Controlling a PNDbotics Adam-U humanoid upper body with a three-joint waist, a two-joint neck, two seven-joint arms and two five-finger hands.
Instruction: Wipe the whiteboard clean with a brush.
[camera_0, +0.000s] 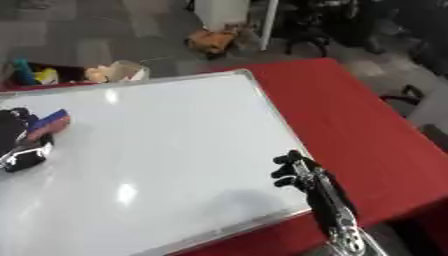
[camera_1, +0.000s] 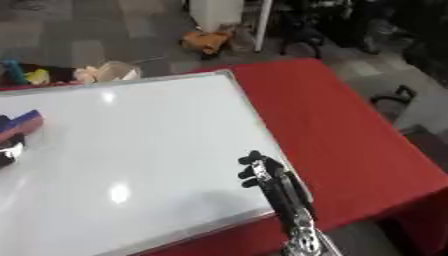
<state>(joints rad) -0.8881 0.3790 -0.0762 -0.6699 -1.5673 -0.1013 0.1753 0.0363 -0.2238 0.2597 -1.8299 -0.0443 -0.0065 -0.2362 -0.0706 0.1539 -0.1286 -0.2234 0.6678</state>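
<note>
At the whiteboard's (camera_0: 166, 150) left edge, the blue-and-red brush (camera_0: 49, 123) is held against the board, with the left robot hand (camera_0: 19, 137) curled round it. The board is laid flat on the red desk (camera_0: 367, 130). Near its lower right corner, the right robot hand (camera_0: 302, 172) is seen with fingers open, holding nothing.

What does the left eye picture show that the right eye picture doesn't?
Only the left eye view shows most of the left hand curled round the brush. The right eye view shows just that hand's edge, and more of the red table to the right. Both share the whiteboard, the brush, and the right hand at the board's near right edge.
</note>
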